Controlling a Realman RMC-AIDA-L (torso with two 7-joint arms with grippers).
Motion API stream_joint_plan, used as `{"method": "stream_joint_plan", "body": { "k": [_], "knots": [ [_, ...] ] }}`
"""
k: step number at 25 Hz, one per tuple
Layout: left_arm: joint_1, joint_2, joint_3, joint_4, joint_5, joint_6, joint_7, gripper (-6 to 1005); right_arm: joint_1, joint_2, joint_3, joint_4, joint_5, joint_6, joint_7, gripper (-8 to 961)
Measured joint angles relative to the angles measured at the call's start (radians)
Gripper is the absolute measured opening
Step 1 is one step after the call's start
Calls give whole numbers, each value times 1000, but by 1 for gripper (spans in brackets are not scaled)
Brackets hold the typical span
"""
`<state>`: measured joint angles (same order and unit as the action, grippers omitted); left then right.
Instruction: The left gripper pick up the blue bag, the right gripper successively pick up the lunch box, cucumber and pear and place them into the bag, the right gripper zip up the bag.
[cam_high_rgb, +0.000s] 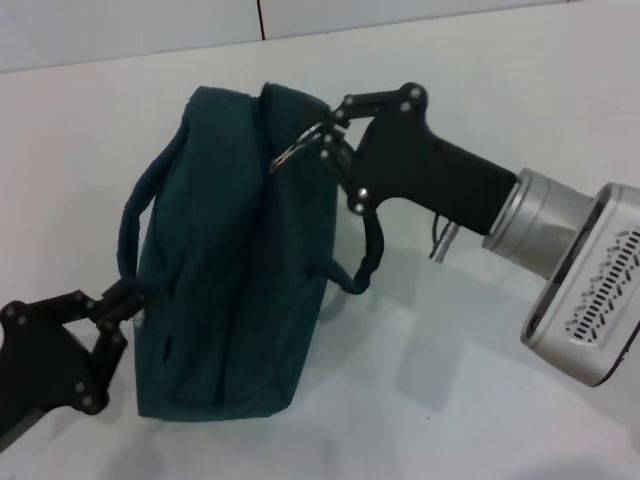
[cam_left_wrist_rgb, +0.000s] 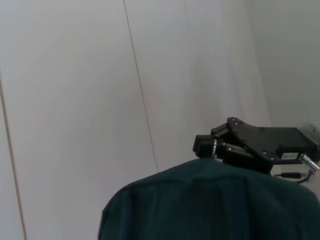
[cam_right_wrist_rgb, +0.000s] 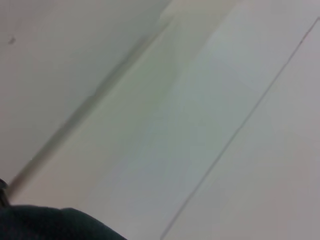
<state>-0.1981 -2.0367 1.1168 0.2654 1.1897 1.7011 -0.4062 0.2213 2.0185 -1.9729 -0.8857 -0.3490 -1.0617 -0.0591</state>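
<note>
The blue bag (cam_high_rgb: 225, 270) stands on the white table, its top edges lying close together. My left gripper (cam_high_rgb: 118, 303) is at the bag's near left side, shut on one rope handle (cam_high_rgb: 133, 215). My right gripper (cam_high_rgb: 335, 128) is at the bag's far top end, shut on the metal ring pull (cam_high_rgb: 297, 146) of the zipper. The other handle (cam_high_rgb: 368, 262) hangs loose below the right gripper. The left wrist view shows the bag's top (cam_left_wrist_rgb: 210, 205) with the right gripper (cam_left_wrist_rgb: 212, 148) behind it. The lunch box, cucumber and pear are out of view.
A white table (cam_high_rgb: 480, 400) lies all around the bag, with a white wall and a dark vertical seam (cam_high_rgb: 259, 18) behind. The right wrist view shows only white surface and a corner of the bag (cam_right_wrist_rgb: 50, 225).
</note>
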Motion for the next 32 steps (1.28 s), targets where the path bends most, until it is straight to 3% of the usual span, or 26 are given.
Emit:
{"method": "stream_joint_plan", "body": {
  "k": [6,12,17,20,24,26,32],
  "knots": [
    [-13,10,2,17,5,-1,-71,70,-17,-2,-10,-9,23,-2,-31,15],
    [-13,1,-18,29,-26,82,-164,12,-16,-1,-47,-9,23,0,-52,15],
    [-1,-19,-33,30,-38,146,-193,32,-11,0,-60,-17,23,2,-54,15],
    [1,-31,-42,38,-49,156,-308,130,-10,0,-60,-20,23,2,-54,15],
    [-5,-30,-33,82,-13,154,-462,298,-5,0,-61,-28,23,4,-54,15],
    [4,-41,-33,107,2,151,-474,437,-4,0,-61,-29,22,5,-54,15],
    [5,-55,-16,100,12,122,-464,681,5,1,-69,-30,22,14,-54,15]
  ]
}}
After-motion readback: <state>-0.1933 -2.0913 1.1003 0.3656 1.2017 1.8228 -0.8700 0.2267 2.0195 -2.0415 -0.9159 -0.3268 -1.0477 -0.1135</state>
